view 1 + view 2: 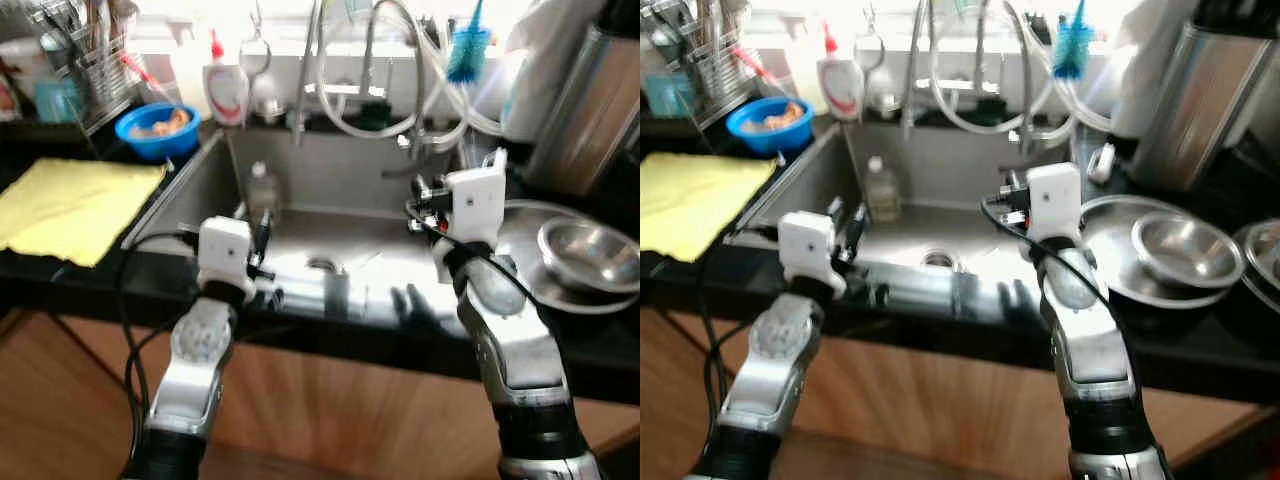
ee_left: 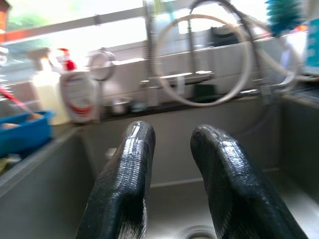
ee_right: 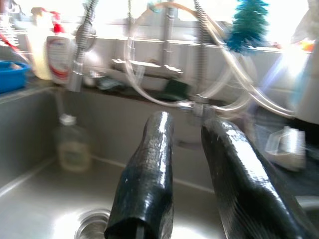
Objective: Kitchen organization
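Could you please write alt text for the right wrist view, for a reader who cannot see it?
The right gripper, its two black fingers slightly apart and holding nothing, hovers over a stainless steel sink near the round drain. A small clear plastic bottle stands in the basin's far corner; a teal bottle brush hangs above among looped hoses.

black counter carrying yellow cloth, blue bowl, steel bowl
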{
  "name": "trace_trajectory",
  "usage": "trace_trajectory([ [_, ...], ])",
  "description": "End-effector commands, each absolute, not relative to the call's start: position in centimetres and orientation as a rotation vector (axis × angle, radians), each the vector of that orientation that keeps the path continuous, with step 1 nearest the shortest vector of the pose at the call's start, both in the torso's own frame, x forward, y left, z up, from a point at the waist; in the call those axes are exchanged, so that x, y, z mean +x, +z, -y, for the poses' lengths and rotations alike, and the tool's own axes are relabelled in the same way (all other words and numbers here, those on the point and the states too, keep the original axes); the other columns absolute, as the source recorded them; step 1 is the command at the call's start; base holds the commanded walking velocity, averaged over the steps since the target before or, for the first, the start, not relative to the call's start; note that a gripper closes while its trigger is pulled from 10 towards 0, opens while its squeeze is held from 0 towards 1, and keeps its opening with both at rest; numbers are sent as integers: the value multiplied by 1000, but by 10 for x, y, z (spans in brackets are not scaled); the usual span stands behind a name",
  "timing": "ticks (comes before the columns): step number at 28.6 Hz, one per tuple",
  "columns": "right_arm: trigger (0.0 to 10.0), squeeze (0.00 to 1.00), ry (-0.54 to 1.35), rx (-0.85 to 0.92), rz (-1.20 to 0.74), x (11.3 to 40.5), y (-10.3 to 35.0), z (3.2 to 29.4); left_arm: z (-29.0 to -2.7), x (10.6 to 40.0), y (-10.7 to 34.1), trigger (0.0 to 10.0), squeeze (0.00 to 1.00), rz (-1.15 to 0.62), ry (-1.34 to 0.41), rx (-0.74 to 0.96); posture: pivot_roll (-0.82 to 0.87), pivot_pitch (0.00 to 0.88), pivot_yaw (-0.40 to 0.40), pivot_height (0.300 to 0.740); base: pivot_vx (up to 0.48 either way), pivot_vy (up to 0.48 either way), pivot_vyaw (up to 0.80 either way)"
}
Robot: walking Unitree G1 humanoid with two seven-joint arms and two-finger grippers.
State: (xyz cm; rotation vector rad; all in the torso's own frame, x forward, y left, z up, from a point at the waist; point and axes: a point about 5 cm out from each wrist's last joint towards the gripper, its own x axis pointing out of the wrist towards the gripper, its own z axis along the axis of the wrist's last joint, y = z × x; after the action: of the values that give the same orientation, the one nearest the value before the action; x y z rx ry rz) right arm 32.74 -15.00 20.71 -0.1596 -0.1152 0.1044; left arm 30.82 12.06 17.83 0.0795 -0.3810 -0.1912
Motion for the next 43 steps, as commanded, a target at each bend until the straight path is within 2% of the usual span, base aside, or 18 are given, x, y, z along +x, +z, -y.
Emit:
trace_trajectory([
  [1, 10000, 0, 105, -166, 127, 328, 212, 147, -119, 309, 180, 10000, 0, 385, -198, 78, -96, 0, 29, 740, 0, 0, 0],
  [10, 10000, 0, 58, -298, 69, 330, 221, 150, -121, 309, 179, 10000, 0, 382, -194, 84, -99, 0, 31, 740, 0, 0, 0],
  [11, 10000, 1000, 42, -300, 60, 330, 223, 153, -121, 309, 179, 10000, 0, 381, -195, 84, -99, 0, 31, 740, 0, 0, 0],
  [15, 10000, 1000, -16, -322, 17, 331, 230, 161, -121, 310, 179, 10000, 0, 378, -197, 82, -105, 0, 34, 740, 0, 0, 0],
  [22, 10000, 1000, -29, -281, -4, 331, 244, 157, -122, 311, 179, 10000, 0, 376, -194, 81, -111, 0, 35, 740, 0, 0, 0],
  [26, 10000, 1000, -8, -259, -62, 328, 237, 139, -122, 311, 178, 10000, 0, 373, -197, 80, -124, 0, 30, 740, 0, 0, 0],
  [29, 10000, 1000, 12, -344, -88, 323, 229, 131, -121, 312, 179, 10000, 0, 374, -198, 75, -113, 0, 28, 740, 0, 0, 0],
  [34, 10000, 1000, 24, -357, -143, 319, 222, 126, -120, 311, 177, 10000, 0, 370, -210, 74, -123, 0, 27, 740, 0, 0, 0],
  [35, 10000, 0, 29, -396, -153, 318, 221, 126, -120, 311, 177, 10000, 0, 369, -210, 71, -122, 0, 24, 740, 0, 0, 0],
  [43, 10000, 0, -71, -466, -144, 314, 222, 136, -118, 310, 176, 10000, 0, 368, -215, 64, -124, 0, 19, 740, 0, 0, 0],
])
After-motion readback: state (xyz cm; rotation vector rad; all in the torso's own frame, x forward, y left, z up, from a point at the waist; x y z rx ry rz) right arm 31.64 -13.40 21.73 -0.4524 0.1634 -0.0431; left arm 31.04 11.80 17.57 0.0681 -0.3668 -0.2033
